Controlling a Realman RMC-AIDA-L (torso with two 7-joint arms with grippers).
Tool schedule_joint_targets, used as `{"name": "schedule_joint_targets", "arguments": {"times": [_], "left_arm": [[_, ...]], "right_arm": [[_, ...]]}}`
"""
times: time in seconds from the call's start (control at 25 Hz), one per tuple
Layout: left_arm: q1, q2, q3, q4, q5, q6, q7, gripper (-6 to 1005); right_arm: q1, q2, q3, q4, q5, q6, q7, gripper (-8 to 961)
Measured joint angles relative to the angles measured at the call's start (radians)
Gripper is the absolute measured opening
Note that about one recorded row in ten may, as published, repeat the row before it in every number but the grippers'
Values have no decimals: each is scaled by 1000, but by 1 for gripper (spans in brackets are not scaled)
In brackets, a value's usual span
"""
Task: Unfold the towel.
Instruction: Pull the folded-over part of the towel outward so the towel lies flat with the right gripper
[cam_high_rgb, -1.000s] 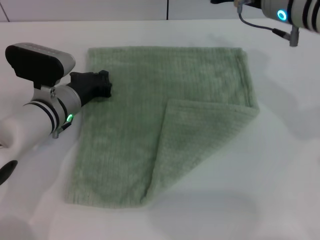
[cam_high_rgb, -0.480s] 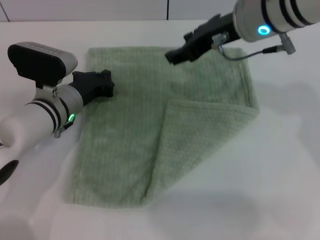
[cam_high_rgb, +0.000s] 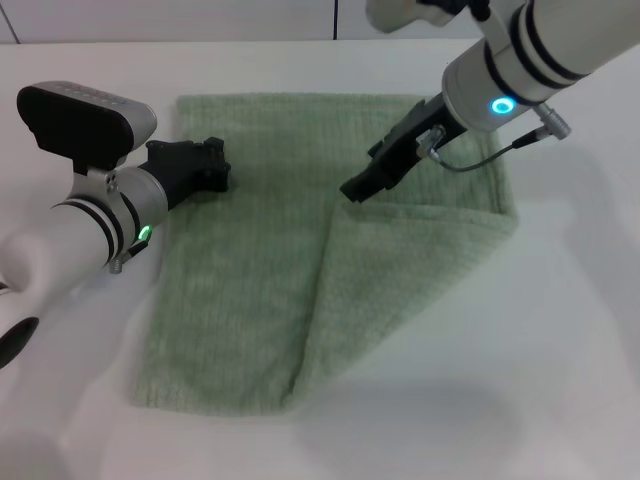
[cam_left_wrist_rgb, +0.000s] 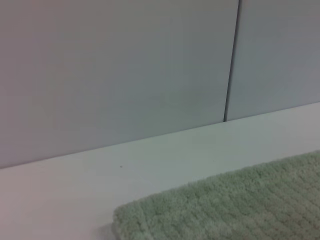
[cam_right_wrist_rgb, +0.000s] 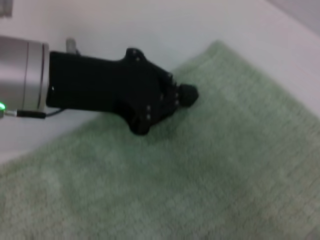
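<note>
Both arms are glossy white tubes ringed with black bands near the wrist. The left arm (cam_high_rgb: 95, 225) shows a small green light on its side and carries a black box with a grey top. Its gripper (cam_high_rgb: 205, 168) is matt black and blocky, with small screws on its face in the right wrist view. The right arm (cam_high_rgb: 520, 65) bears a glowing cyan ring, and a thin grey cable (cam_high_rgb: 490, 155) with a metal plug loops beside it. The right gripper (cam_high_rgb: 365, 185) is black too.
</note>
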Motion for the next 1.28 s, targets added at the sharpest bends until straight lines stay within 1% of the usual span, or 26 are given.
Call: {"name": "schedule_joint_targets", "arguments": {"times": [0.24,0.4,0.44,0.56,1.04,1.28], "left_arm": [[-3,1,-1,0,0,-1,0,-2],[-5,2,0,0,0,-1,0,-2],[-5,2,0,0,0,0,0,-2],[-5,2,0,0,0,0,0,-2],[-5,2,0,-1,0,0,0,-2],[-5,2,0,-2,0,0,0,-2]], "right_arm": [[53,4,12,137,4,-47,-45,644],[60,6,14,178,31,-81,-48,631],[62,6,14,203,61,-105,-48,628],[62,7,7,217,81,-124,-48,618],[64,12,-10,250,87,-170,-40,526],[64,14,-34,260,110,-195,-40,517]]}}
